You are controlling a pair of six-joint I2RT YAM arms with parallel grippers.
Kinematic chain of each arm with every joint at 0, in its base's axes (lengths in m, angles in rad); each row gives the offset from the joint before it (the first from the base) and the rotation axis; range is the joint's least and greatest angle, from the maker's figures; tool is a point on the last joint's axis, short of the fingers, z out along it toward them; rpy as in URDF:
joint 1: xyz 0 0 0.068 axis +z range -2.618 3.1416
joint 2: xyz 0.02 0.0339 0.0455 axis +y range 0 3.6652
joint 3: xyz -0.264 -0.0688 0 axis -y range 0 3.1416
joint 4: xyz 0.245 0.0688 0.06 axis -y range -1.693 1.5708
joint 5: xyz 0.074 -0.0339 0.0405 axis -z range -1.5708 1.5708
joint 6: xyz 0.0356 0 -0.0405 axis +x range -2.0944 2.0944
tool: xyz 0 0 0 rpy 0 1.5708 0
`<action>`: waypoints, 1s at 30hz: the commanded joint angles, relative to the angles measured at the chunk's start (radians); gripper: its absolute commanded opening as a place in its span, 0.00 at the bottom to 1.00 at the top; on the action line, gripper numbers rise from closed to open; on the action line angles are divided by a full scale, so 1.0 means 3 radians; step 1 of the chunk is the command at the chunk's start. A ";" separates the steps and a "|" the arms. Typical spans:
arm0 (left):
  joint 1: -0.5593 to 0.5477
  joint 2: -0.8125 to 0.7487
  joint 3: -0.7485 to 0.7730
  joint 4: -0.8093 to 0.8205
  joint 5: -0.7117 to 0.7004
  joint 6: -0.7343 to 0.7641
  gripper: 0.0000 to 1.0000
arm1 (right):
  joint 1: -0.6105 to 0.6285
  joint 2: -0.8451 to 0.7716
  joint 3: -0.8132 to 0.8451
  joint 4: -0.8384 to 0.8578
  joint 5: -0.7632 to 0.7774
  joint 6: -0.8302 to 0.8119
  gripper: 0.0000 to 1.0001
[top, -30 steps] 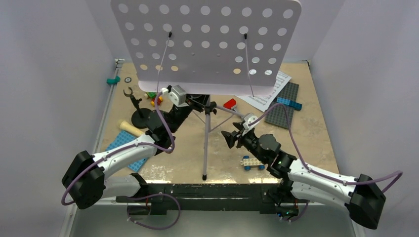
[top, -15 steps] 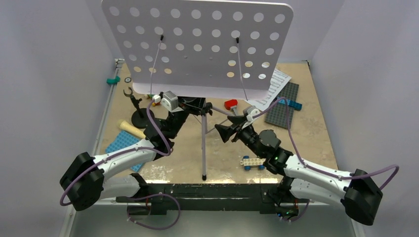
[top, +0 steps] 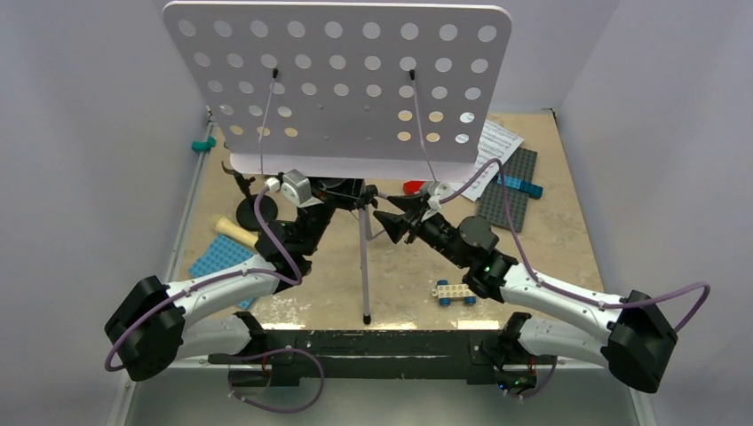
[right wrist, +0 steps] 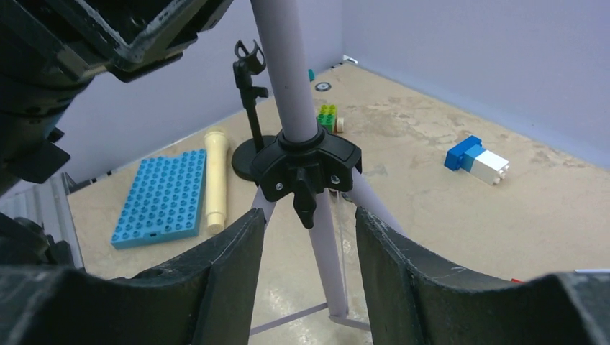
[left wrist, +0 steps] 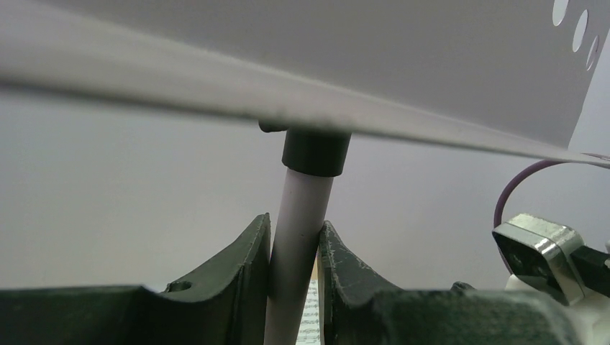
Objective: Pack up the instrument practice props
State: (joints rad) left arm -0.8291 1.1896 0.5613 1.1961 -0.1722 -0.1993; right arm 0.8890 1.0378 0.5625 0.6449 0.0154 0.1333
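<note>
music stand (top: 337, 80) has swung left | my left tool (left wrist: 295, 230) clamps its pole (left wrist: 298, 194) | right tool (right wrist: 308, 215) wide, now straddling hub (right wrist: 306, 164) | I judge folding next

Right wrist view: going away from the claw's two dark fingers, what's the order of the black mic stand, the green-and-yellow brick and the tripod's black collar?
1. Black collar of the music stand's tripod: centre, just beyond the right gripper, whose fingers are spread either side.
2. Black mic stand: behind the collar, to the left.
3. Green-and-yellow brick: farther back still, slightly right.
</note>
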 commanded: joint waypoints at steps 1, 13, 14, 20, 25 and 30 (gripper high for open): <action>-0.0120 0.0258 -0.0485 -0.1623 -0.0147 -0.0348 0.00 | -0.0006 0.0139 0.0202 0.0072 -0.0163 -0.0392 0.52; -0.0125 0.0176 -0.0372 -0.1758 -0.0153 -0.0247 0.00 | 0.0006 0.0420 0.0288 0.0371 -0.0250 -0.1038 0.24; -0.0125 0.0172 -0.0360 -0.1774 -0.0148 -0.0243 0.00 | 0.0019 0.0437 0.0284 0.0406 -0.0240 -0.1143 0.19; -0.0126 0.0144 -0.0301 -0.1838 -0.0113 -0.0236 0.00 | 0.0173 0.0473 0.0208 0.0703 -0.0093 -0.1976 0.03; -0.0125 0.0150 -0.0262 -0.1888 -0.0074 -0.0248 0.00 | 0.0368 0.0580 0.0159 0.0906 0.0189 -0.3149 0.00; -0.0125 0.0171 -0.0227 -0.1911 -0.0055 -0.0276 0.00 | 0.0625 0.0841 0.0062 0.1374 0.0510 -0.4386 0.00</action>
State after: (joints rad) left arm -0.8337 1.1557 0.5846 1.0939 -0.1875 -0.1909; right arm 1.0161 1.2140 0.5686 0.7944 0.1005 -0.7826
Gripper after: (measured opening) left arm 0.293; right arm 0.153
